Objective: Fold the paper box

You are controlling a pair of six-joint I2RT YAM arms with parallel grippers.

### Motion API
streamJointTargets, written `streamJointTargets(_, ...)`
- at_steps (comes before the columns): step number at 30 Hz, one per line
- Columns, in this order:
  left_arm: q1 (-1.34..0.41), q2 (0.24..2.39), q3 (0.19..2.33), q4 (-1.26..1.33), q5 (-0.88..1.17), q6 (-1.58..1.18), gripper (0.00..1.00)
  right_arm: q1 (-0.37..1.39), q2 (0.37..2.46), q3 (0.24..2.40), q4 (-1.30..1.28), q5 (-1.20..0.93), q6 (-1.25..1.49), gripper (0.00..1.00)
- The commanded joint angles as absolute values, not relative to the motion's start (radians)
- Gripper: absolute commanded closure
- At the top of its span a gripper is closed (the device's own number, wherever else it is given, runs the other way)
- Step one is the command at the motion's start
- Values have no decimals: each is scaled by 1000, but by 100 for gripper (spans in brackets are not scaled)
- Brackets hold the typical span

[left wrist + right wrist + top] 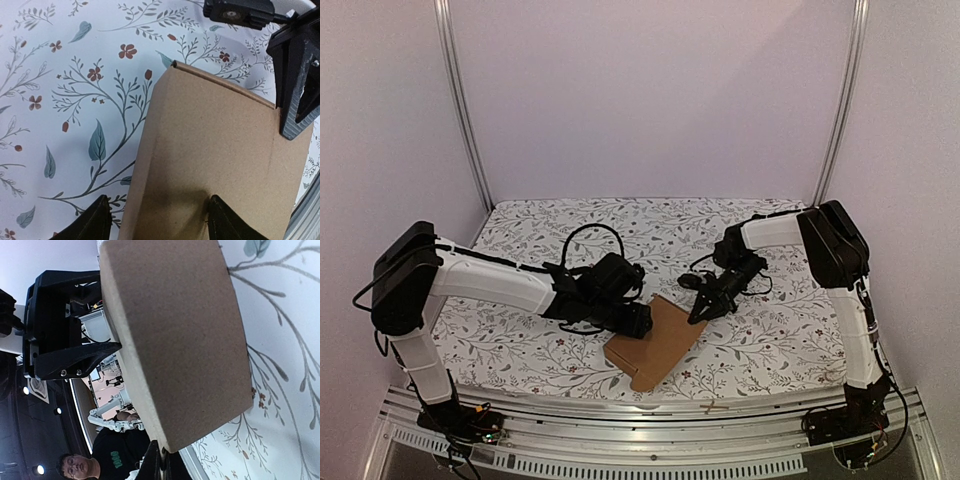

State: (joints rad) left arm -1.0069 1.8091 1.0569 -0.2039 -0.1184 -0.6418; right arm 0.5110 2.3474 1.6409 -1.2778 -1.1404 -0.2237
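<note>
Top view with wrist details. The paper box [658, 345], a plain brown cardboard piece, is shown lying low on the flowered tablecloth [620, 225] toward 6 o'clock, between the two arms; its faces are seen closed over one another, and its inside cannot be seen. The left gripper [638, 322] is held over the box's 9 o'clock side with its jaws spread wide: one finger is seen above bare cloth just beside the box's edge, the other above the cardboard, and nothing is grasped. The right gripper [700, 312] is brought to the box's 2 o'clock edge, where its jaws are pinched together on the thin cardboard rim. The box's 6 o'clock corner is seen near the cloth's near edge, just short of the metal rail [670, 420]. Open cloth is seen from 10 to 2 o'clock, bounded at the back by two metal posts [460, 100] and the pale walls.
</note>
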Motion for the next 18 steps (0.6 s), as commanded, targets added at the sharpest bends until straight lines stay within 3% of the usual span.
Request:
streamJointTargets(1,-991,1884,1005,-326,-121,-599,35,521,2375,1646,-1317,-1165,-257,100)
streamJointTargets(14,-999,1726,967,-113,-24,-459,34,521,2386,1607,-1243,-1163,-191,98)
streamJointTargets(18,-1029,1717,990,-93,-13,-436,36,522,2383,1596,-1236,-1133,-190,79)
